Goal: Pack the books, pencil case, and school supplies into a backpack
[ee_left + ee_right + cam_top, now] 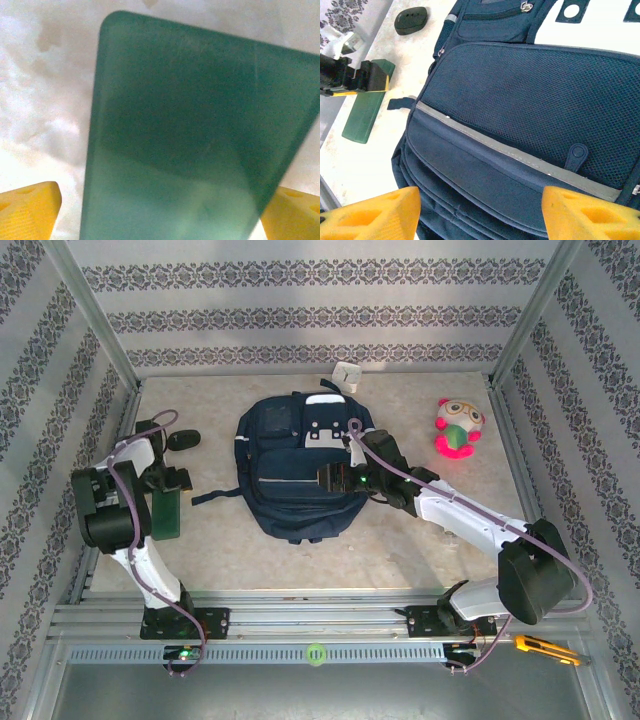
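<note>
Navy-blue fabric backpack (300, 475) flat on pale bench (420, 550), left end effector (162, 212) spread wide, either side of flat dark green book (200, 110), right end effector (480, 215) spread, empty, above backpack front

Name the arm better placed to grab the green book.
Left. The left gripper, open, straddles the green book beside the backpack; the right gripper hovers over the backpack's front pocket, farther from the book.

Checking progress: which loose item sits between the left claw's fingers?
The dark green book, straddled by the open left claw; the black oval, plush toy and pale case lie elsewhere.
</note>
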